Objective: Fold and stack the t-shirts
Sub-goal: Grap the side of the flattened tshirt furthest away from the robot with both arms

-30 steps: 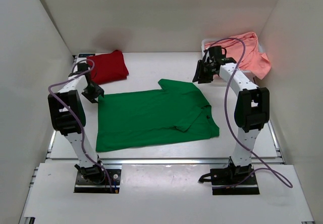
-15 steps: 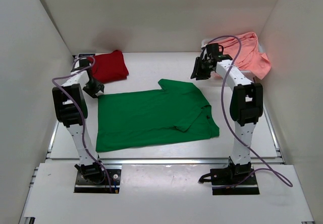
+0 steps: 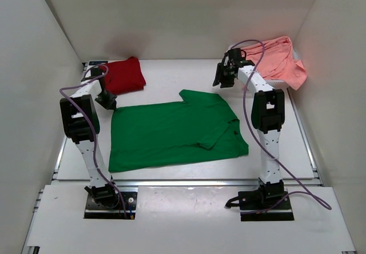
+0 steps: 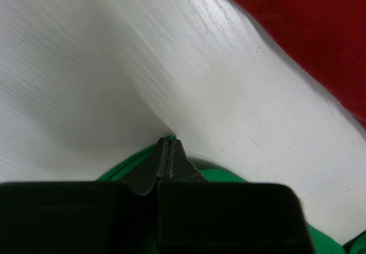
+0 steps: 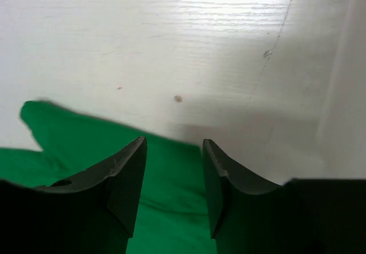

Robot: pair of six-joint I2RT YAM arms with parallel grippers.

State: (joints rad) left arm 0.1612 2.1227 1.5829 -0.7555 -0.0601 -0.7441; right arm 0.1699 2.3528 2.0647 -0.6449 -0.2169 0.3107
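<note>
A bright green t-shirt (image 3: 177, 131) lies spread flat in the middle of the table. At its far left corner my left gripper (image 3: 107, 100) is shut, and the left wrist view shows a sliver of green cloth (image 4: 170, 137) pinched at the tips (image 4: 167, 142). My right gripper (image 3: 223, 76) hovers open over the shirt's far right edge. Its jaws (image 5: 174, 145) stand apart with green cloth (image 5: 86, 145) below them and nothing between them. A folded dark red t-shirt (image 3: 123, 75) (image 4: 309, 31) rests at the far left. The salmon pink t-shirt (image 3: 277, 59) lies bunched at the far right.
The pink shirt drapes over a white basket (image 3: 283, 83) at the back right corner. White walls close in the table on the left, back and right. Bare white tabletop (image 3: 171, 76) lies between the red shirt and the right gripper.
My left gripper has shut on the green shirt's far left corner. The right gripper has moved a little toward the back left and its jaws have widened.
</note>
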